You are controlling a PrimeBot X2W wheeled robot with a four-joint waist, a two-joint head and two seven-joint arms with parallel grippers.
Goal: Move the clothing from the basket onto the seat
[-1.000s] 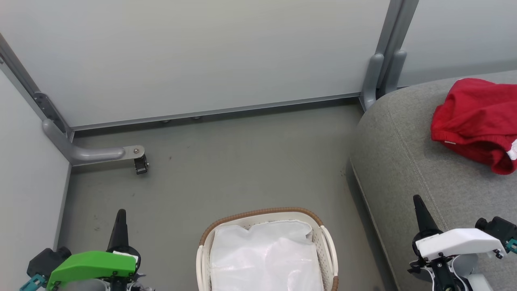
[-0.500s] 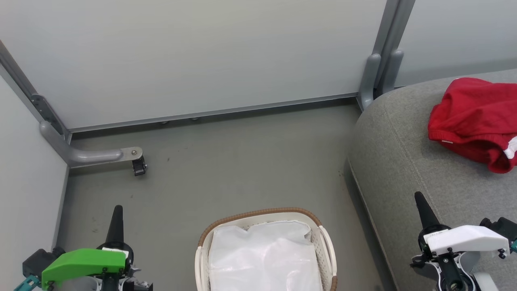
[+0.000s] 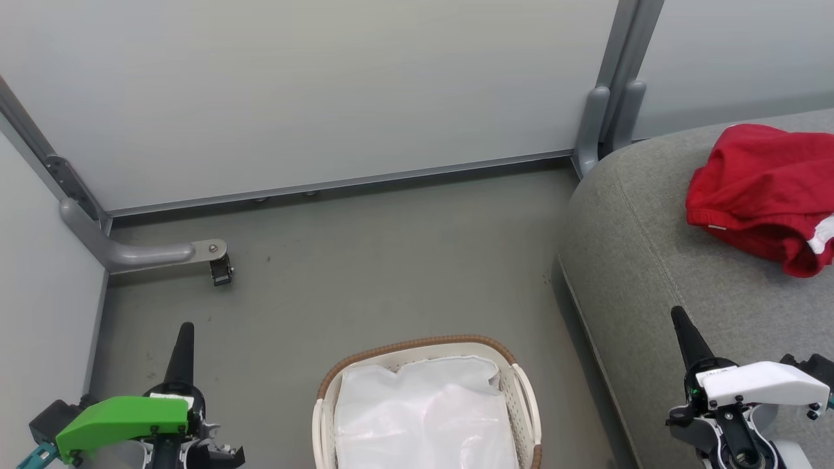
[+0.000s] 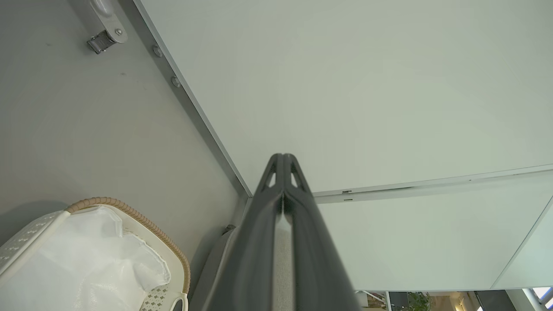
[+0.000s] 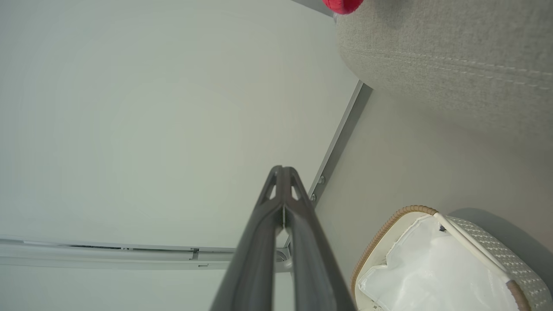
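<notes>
Grey floor (image 3: 365,260); basket (image 3: 417,343) at 6 o'clock, red clothing (image 3: 762,195) at 2 on seat (image 3: 651,260). Soft, light, floppy: I'd pinch a bunched fold. My left pincer (image 3: 184,335), right pincer (image 3: 681,322): together, empty.

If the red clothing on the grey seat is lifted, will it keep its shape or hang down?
Probably floppy: the red clothing lies crumpled in soft folds on the seat, so it would likely hang and unfold. Pushed, it would likely bunch up on the woven upholstery rather than slide.
</notes>
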